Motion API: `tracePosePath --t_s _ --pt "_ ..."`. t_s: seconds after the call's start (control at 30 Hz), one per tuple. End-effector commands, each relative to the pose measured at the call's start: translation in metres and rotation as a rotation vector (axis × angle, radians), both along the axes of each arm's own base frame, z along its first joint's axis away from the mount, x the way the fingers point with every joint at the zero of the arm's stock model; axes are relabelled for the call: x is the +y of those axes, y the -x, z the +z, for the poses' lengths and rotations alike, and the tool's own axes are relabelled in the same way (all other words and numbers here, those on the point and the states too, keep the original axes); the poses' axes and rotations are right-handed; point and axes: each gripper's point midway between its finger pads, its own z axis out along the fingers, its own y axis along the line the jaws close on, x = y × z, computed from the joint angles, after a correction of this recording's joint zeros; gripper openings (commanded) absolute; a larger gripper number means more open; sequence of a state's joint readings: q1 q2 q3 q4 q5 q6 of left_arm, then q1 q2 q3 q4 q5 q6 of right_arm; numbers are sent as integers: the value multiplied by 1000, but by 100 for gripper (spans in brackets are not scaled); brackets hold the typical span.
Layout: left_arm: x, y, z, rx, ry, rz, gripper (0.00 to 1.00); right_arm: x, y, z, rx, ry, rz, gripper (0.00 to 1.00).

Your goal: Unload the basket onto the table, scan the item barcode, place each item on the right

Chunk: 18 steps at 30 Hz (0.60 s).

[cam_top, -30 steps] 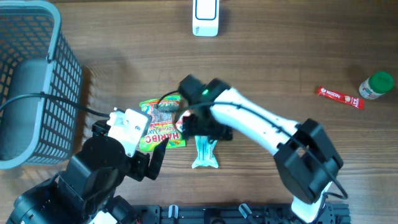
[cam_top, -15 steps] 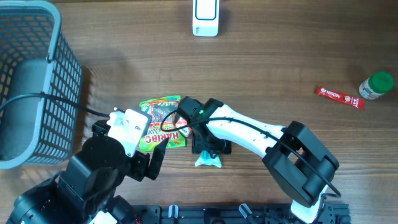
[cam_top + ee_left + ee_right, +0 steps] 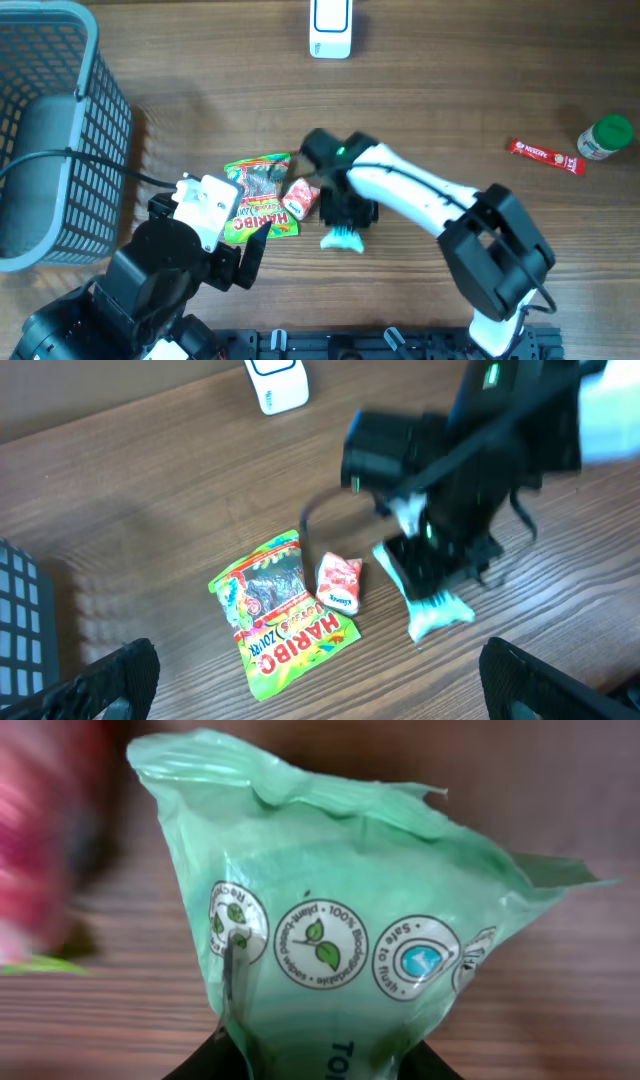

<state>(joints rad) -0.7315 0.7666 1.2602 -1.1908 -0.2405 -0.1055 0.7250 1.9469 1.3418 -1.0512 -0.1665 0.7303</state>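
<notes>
Overhead: green pouch (image 3: 342, 240) near red packet (image 3: 301, 200)

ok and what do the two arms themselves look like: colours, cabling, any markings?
Right arm: white shell links, black joint housings, a lit green light near the wrist, and a black wire loop beside it. Left arm: mostly black, white bracket at the wrist, black cable trailing off. No readable markings.
</notes>
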Motion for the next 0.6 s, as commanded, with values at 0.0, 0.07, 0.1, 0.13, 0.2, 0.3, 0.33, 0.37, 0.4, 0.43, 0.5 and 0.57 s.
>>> tracePosePath --t_s 0.0,0.07,0.1,0.13,0.2,0.3,0.33,0.37,0.4,0.43,0.5,0.57 --pt "0 0 0 -5 -12 -13 100 13 -24 21 25 -181 36 35" --pt "0 0 0 -5 -12 -13 100 20 -30 32 52 -293 52 32" --pt "0 0 0 -5 -11 -13 100 25 -32 41 72 -371 63 31" --pt "0 0 0 -6 -11 -12 100 31 -32 49 93 -453 73 31" --pt "0 0 1 -8 -8 -12 100 39 -31 66 132 -622 106 31" --pt "-1 1 0 -4 -4 -19 100 47 -29 87 136 -808 187 31" --pt "0 2 -2 5 -17 -24 100 49 -30 93 130 -855 209 31" --pt "7 0 -2 -8 -42 8 100 49 -31 95 126 -877 215 31" --pt "16 -5 -1 -20 -46 79 100 49 -32 96 121 -882 219 31" --pt "28 -10 3 -37 -25 180 100 48 -32 96 118 -883 223 31" --pt "47 -16 12 -78 39 350 100 48 -32 96 118 -883 223 31" --pt "58 -17 19 -112 73 423 100 49 -32 96 116 -884 224 29"
